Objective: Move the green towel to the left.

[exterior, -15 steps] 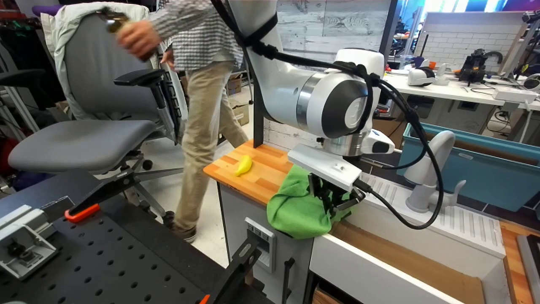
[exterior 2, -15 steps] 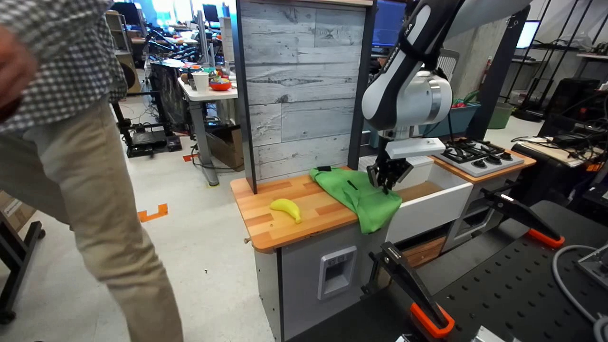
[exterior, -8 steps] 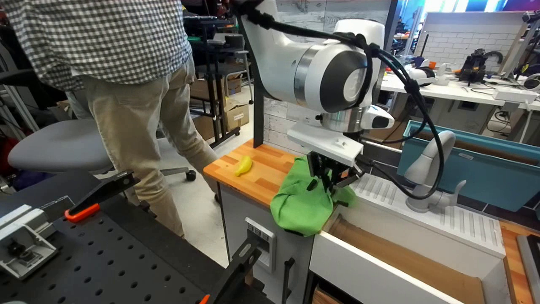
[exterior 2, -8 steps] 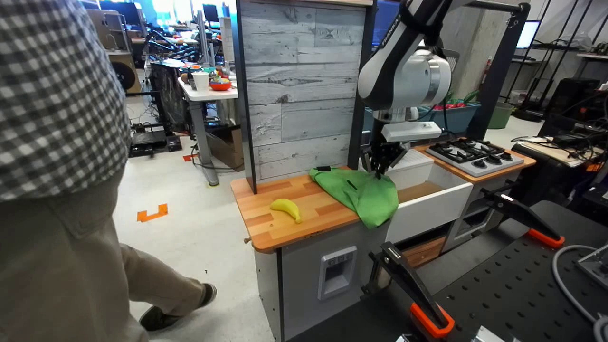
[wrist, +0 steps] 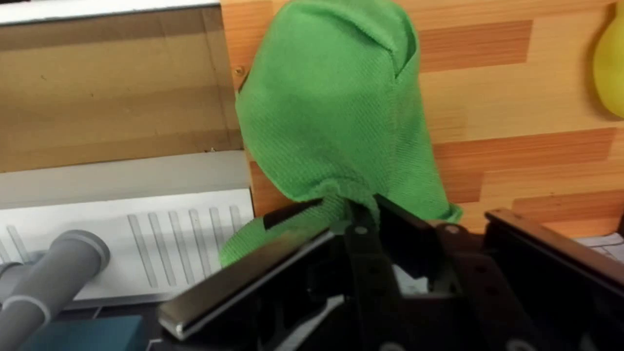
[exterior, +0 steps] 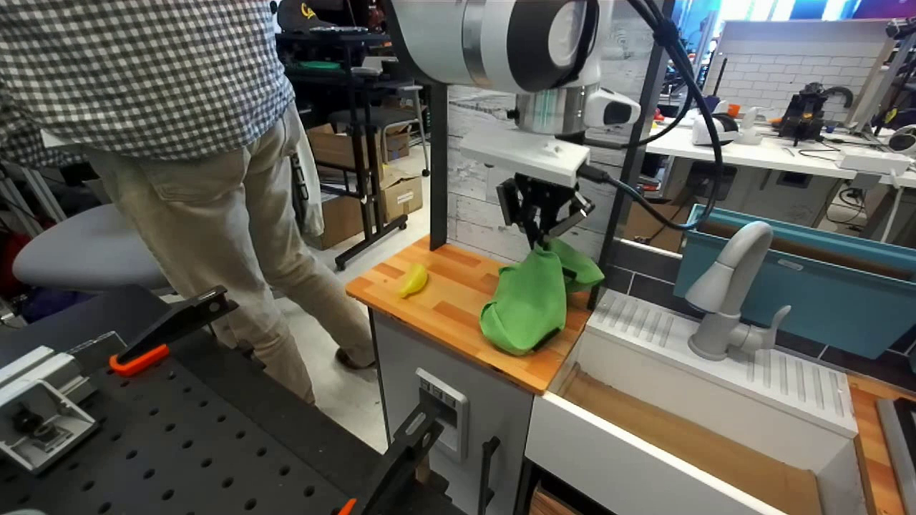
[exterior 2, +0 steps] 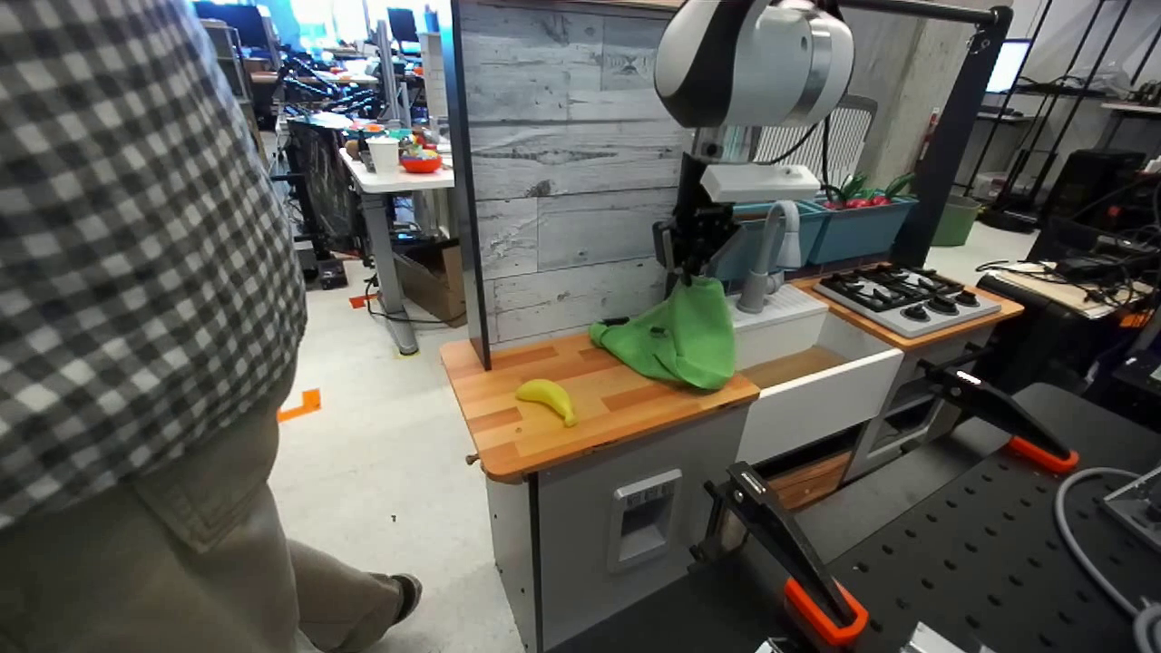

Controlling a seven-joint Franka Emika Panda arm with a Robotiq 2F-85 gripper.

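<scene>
The green towel hangs from my gripper, pinched at its upper end, with its lower part resting on the wooden counter. In an exterior view the towel is tented up under the gripper, and its far left corner with a black patch lies on the counter. In the wrist view the gripper is shut on a gathered fold of the towel. A small flap sticks out to the left of the fingers there. The fold between the fingertips is mostly hidden.
A yellow banana lies on the counter left of the towel. The white sink and grey faucet are to the right. A wood-plank panel stands behind the counter. A person stands at the left.
My gripper has risen and shifted left, pulling the towel up. The towel's front part, which hung over the counter and sink edge, is now on the counter. The person moved.
</scene>
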